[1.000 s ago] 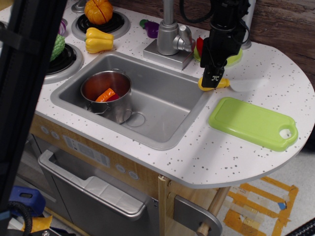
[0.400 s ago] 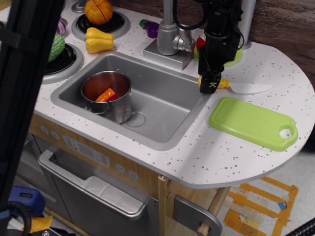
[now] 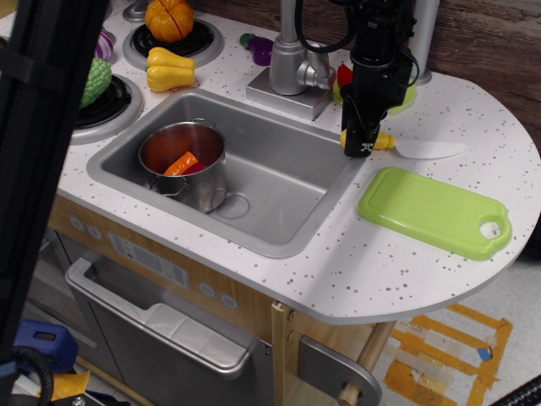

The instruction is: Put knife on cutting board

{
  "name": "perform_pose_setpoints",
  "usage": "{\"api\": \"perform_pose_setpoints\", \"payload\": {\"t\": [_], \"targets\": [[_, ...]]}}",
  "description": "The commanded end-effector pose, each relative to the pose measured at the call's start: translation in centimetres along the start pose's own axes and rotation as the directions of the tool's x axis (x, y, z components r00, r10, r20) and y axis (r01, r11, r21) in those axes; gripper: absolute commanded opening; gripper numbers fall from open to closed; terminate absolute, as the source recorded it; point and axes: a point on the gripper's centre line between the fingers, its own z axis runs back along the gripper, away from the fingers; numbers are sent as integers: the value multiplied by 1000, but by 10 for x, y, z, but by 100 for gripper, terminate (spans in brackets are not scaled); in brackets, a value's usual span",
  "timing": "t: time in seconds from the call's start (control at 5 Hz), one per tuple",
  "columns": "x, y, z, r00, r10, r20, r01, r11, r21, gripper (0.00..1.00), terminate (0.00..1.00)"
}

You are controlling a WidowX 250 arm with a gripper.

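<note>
a speckled white counter (image 3: 473,127) on a wooden toy kitchen, dark wood wall (image 3: 490,38), orange-taped floor (image 3: 439,347).

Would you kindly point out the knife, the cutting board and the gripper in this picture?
knife (image 3: 431,150): main camera view, on the pale blade.
cutting board (image 3: 427,210): main camera view, on its flat green middle.
gripper (image 3: 358,147): main camera view, at the fingertips over the yellow handle.

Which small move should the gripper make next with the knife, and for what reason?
Probably carry it forward over the cutting board. The gripper seems closed on the yellow handle of the knife, whose blade points right, behind the board and not on it.
</note>
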Motion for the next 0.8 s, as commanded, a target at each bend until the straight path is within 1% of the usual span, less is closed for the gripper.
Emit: {"api": "perform_pose_setpoints", "payload": {"t": [0.0,0.2,0.4,0.6], "targets": [[1,4,44,1000,16,14,-17,996,86,0,0],[8,-6,67,998,62,-6,-61,992,111,0,0],[9,-21,75,994,104,25,-106,991,86,0,0],[9,-38,82,990,140,25,-141,987,78,0,0]]}}
